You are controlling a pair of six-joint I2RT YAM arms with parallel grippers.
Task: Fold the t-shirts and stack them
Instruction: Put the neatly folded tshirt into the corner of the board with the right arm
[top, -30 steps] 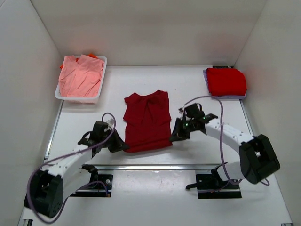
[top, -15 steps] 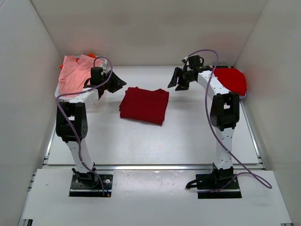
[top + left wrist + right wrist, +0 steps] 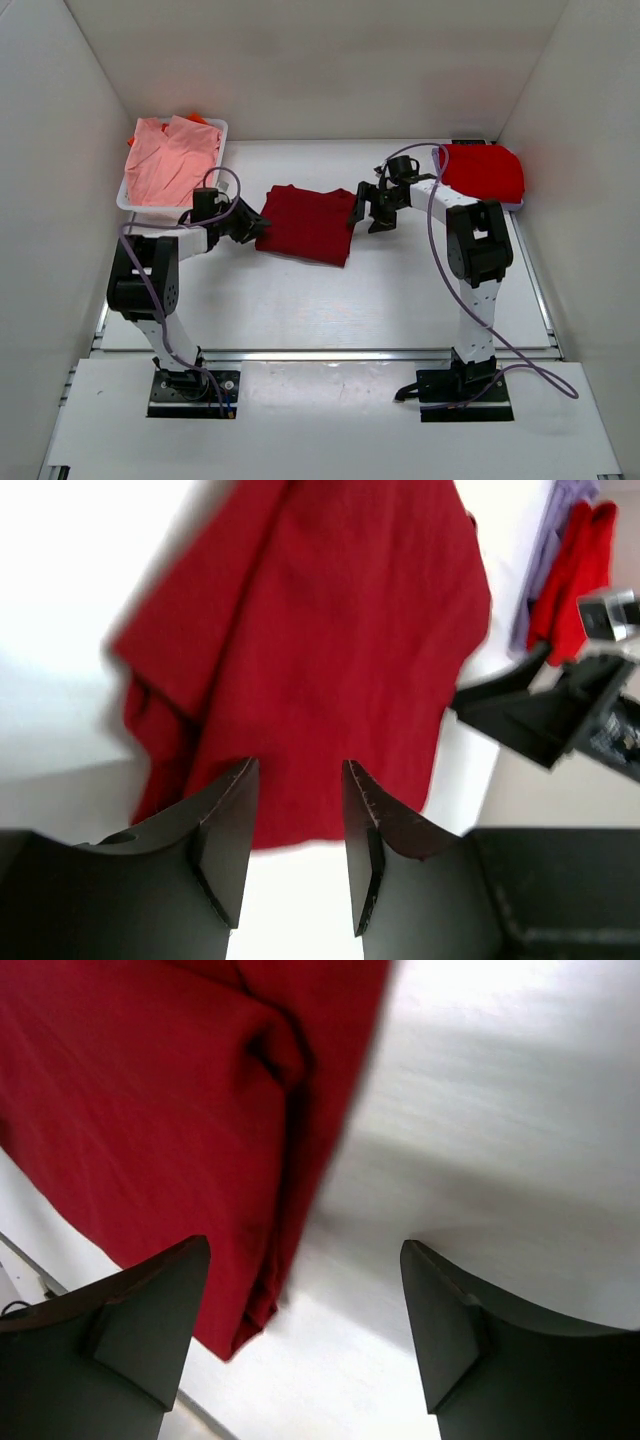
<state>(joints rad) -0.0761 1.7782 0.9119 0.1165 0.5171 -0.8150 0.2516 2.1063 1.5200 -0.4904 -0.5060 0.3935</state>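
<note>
The left gripper (image 3: 297, 772), jaws apart and empty, sits at the left edge of the folded dark maroon t-shirt (image 3: 308, 222) lying mid-table. The right gripper (image 3: 305, 1252), spread wider, is at its right edge. The salmon pink t-shirt (image 3: 172, 160) fills the white tray (image 3: 150, 208) in the far-left corner, and the bright red t-shirt (image 3: 482, 172) lies in the far-right corner.

Bright, even overhead light, soft shadows; wrist views motion-blurred, maroon t-shirt (image 3: 330, 660) edges smeared, table (image 3: 520, 1110) glaring white.
</note>
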